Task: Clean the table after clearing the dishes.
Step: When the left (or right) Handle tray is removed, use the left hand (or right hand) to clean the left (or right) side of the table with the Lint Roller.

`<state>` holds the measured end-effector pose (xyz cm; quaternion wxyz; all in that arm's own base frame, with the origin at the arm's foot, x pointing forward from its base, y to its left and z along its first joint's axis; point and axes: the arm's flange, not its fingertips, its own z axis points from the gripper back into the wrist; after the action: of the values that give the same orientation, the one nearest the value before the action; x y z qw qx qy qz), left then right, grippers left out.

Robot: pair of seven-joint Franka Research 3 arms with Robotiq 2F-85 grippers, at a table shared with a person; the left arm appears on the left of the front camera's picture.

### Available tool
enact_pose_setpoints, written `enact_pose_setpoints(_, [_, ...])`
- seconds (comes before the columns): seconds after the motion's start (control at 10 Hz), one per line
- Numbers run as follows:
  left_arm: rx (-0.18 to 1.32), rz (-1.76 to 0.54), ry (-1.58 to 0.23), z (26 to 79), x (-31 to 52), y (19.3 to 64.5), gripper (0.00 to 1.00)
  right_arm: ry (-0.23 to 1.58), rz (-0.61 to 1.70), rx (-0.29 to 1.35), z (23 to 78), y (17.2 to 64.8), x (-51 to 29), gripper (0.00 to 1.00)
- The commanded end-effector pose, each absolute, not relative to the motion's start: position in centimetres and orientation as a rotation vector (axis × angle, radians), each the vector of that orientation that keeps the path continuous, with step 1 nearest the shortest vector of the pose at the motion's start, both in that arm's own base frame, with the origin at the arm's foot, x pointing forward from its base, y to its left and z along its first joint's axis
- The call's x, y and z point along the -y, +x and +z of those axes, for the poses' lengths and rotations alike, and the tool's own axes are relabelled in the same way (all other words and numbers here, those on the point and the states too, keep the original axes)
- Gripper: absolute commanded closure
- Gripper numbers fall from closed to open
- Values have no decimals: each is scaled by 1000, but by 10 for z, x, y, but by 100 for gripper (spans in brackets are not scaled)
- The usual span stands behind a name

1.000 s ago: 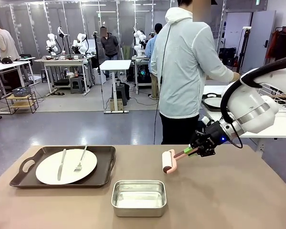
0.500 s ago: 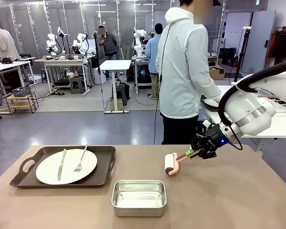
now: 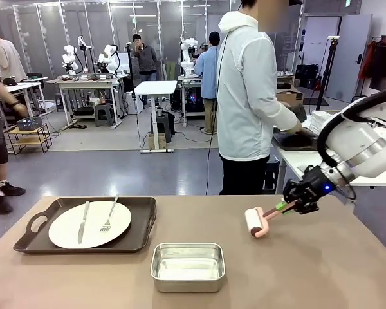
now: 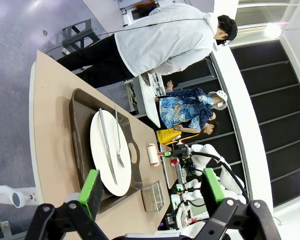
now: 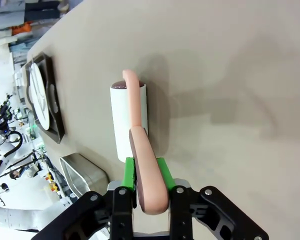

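On the brown table (image 3: 321,270), my right gripper (image 3: 292,205) is shut on the pink handle of a lint roller (image 3: 256,222), whose white roll rests on the tabletop right of centre. The right wrist view has the same gripper (image 5: 146,172) clamping that handle, with the roller (image 5: 129,122) lying on the table (image 5: 240,75). At the left, a white plate (image 3: 90,224) with a knife and fork sits on a dark tray (image 3: 141,235). My left gripper (image 4: 152,187) is open and empty, off to the side of the plate (image 4: 109,152) and tray (image 4: 79,135).
A small steel pan (image 3: 187,266) stands near the front edge at centre. A person in a pale jacket (image 3: 248,96) stands at the far side, turned toward a white side table (image 3: 296,158) on the right. Bare tabletop lies right of the pan.
My right gripper has drawn the lint roller to the right across the table. The person has turned further toward the side table.
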<state>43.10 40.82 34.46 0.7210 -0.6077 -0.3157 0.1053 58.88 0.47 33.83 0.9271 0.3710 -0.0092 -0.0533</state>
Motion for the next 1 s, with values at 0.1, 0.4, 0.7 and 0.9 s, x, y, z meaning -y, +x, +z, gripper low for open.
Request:
enact_pose_setpoints(0.1, [690, 223, -1347, 347, -409, 426, 0, 504, -102, 74, 339, 596, 42, 78])
enact_pose_setpoints(0.4, [690, 223, -1347, 347, -409, 426, 0, 333, -120, 71, 359, 589, 93, 78])
enact_pose_setpoints(0.7, [690, 223, -1347, 347, -409, 426, 0, 250, -143, 97, 367, 588, 111, 78])
enact_pose_setpoints(0.9, [690, 223, -1347, 347, -409, 426, 0, 256, -140, 120, 383, 588, 118, 78])
